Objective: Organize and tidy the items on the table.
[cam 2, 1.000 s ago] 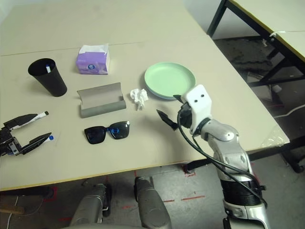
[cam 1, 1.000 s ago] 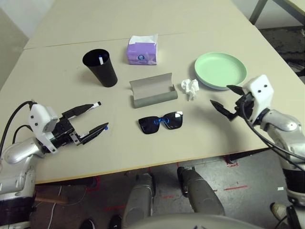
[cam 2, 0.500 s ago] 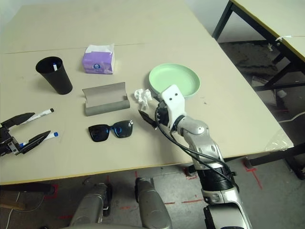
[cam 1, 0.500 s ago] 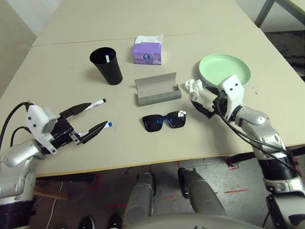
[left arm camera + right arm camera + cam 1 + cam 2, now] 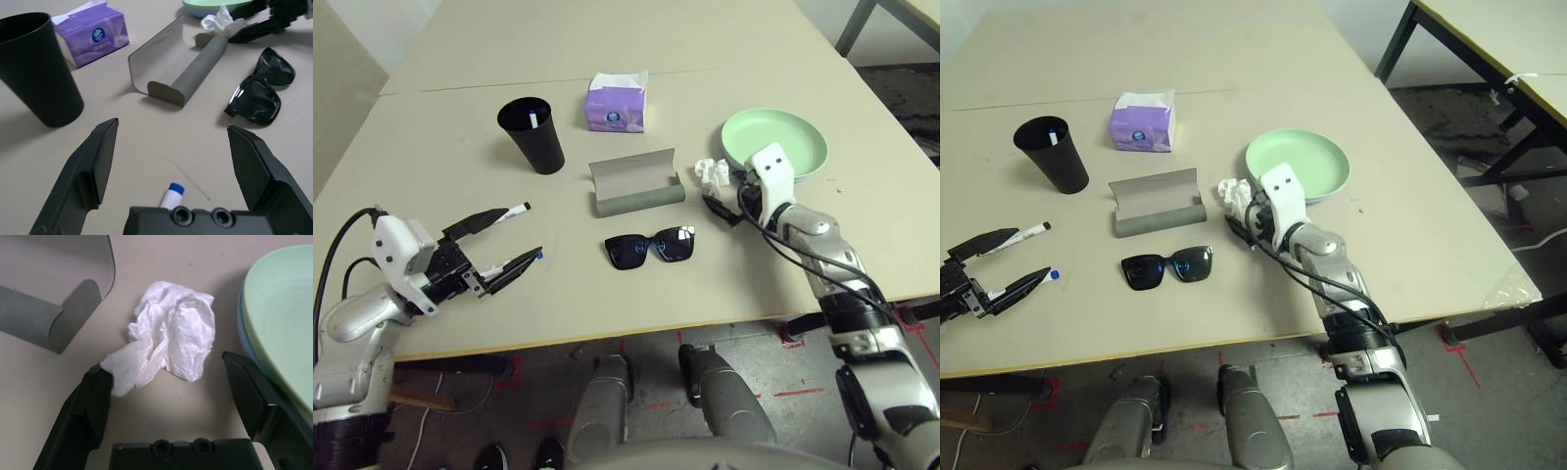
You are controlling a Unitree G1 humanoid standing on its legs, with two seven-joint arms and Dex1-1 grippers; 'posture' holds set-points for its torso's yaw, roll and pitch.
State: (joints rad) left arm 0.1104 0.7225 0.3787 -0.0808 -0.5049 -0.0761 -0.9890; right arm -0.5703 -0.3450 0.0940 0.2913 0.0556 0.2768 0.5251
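The purple tissue box (image 5: pixel 93 35) bears a round blue logo, unreadable. Right gripper (image 5: pixel 168 382) spread around the crumpled tissue (image 5: pixel 171 335); left gripper (image 5: pixel 171 147) gapes empty.

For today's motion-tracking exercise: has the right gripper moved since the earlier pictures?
Yes. The right gripper has travelled from beside the green plate towards the crumpled tissue, which now lies between its open fingers.

Bright, even light; soft shadows

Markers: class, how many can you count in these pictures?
3. One stands in the black cup; one black-capped marker and one blue-capped marker lie on the table by the left gripper.
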